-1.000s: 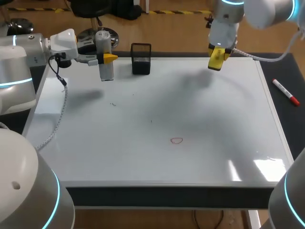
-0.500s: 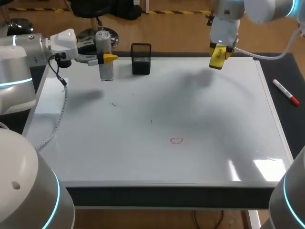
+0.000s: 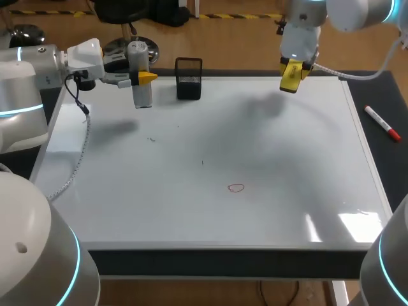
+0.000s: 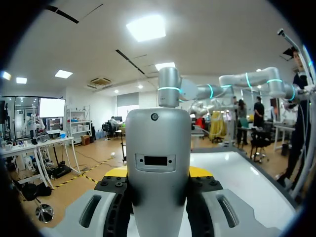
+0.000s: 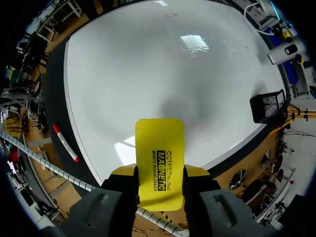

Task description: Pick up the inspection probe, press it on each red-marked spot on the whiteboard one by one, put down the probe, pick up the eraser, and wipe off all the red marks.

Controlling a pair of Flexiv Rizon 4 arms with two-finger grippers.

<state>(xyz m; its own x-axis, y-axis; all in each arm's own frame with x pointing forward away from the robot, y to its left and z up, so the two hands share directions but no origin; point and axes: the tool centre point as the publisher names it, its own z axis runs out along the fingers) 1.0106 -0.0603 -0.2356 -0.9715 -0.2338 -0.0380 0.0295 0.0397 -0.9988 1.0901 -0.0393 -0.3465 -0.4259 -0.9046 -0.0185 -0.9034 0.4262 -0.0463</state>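
Yellow eraser is held clamped in the right gripper over the whiteboard's far edge, while the grey probe is clamped upright in the left gripper.

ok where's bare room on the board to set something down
The whiteboard is bare across its near half except the red mark, and on its right toward the marker. Crowded only along the far edge: probe, basket.

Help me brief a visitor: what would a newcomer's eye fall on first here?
The right gripper holds a bright yellow eraser above the far right edge of the whiteboard. At the far left corner the left gripper holds an upright grey probe. One red circle sits alone near the board's middle front.
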